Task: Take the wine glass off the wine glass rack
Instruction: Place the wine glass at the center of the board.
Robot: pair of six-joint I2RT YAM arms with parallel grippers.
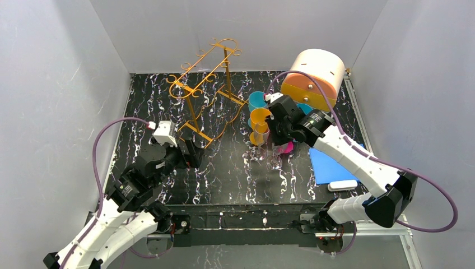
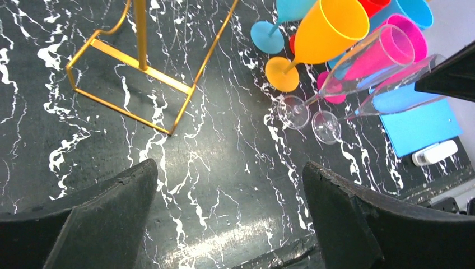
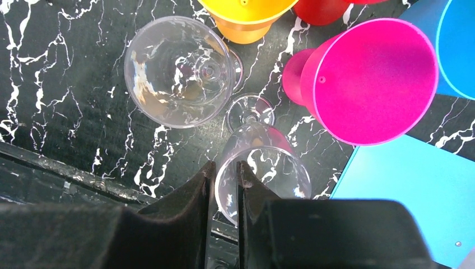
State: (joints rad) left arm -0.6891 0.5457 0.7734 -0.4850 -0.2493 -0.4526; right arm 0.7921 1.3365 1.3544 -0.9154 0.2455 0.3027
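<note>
Wine glass (image 3: 263, 162), clear: standing on surface (image 3: 67, 84) right of wine glass rack (image 2: 140, 33); right gripper (image 3: 225, 167) narrowly apart astride its rim, hold uncertain; a rim snagged on lifting could topple it.

We found a black, white-veined table (image 1: 224, 174) bearing a gold wire rack (image 2: 140, 33) near its far-left corner, coloured goblets (image 2: 327, 31) and clear stemmed glasses (image 3: 179, 70) right of centre, and a blue sheet (image 1: 330, 162) at its right edge.
</note>
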